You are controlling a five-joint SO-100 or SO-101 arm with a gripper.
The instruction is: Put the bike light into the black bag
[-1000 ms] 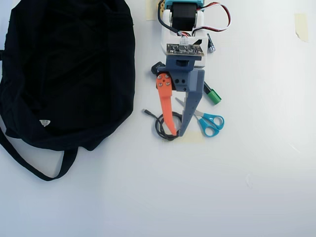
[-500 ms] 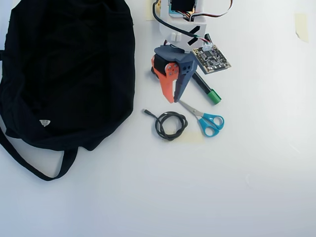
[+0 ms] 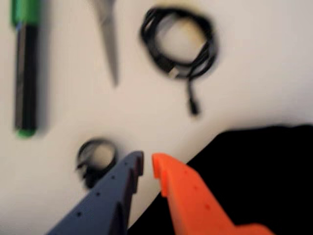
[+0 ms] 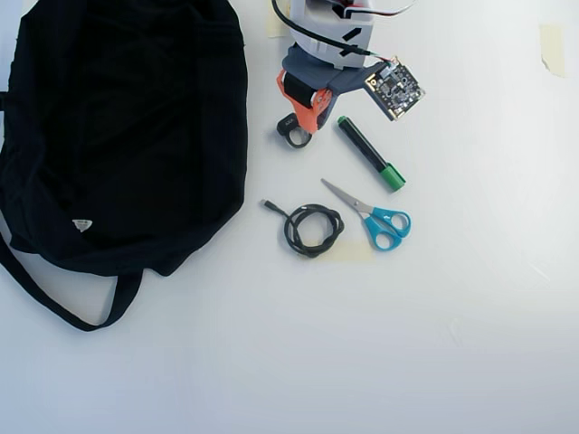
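The bike light (image 4: 291, 135), a small black body with a ring strap, lies on the white table just right of the black bag (image 4: 118, 136). In the wrist view the bike light (image 3: 95, 160) sits just left of the grey finger (image 3: 117, 191), apart from the jaws. My gripper (image 4: 312, 127) points down beside the light. Seen from the wrist, the gripper (image 3: 147, 162) has only a thin slit between the grey and orange fingers (image 3: 183, 193) and holds nothing. The black bag (image 3: 259, 176) fills that view's lower right.
A green-capped black marker (image 4: 371, 155) lies right of the gripper. Below it are blue-handled scissors (image 4: 373, 216) and a coiled black cable (image 4: 312, 228). The bag's strap (image 4: 63, 307) trails along the table at lower left. Tape scraps (image 4: 551, 47) sit at the top right.
The arm has drawn back toward the top of the overhead view. The gripper left the coiled cable and now sits beside the bike light, with the marker uncovered.
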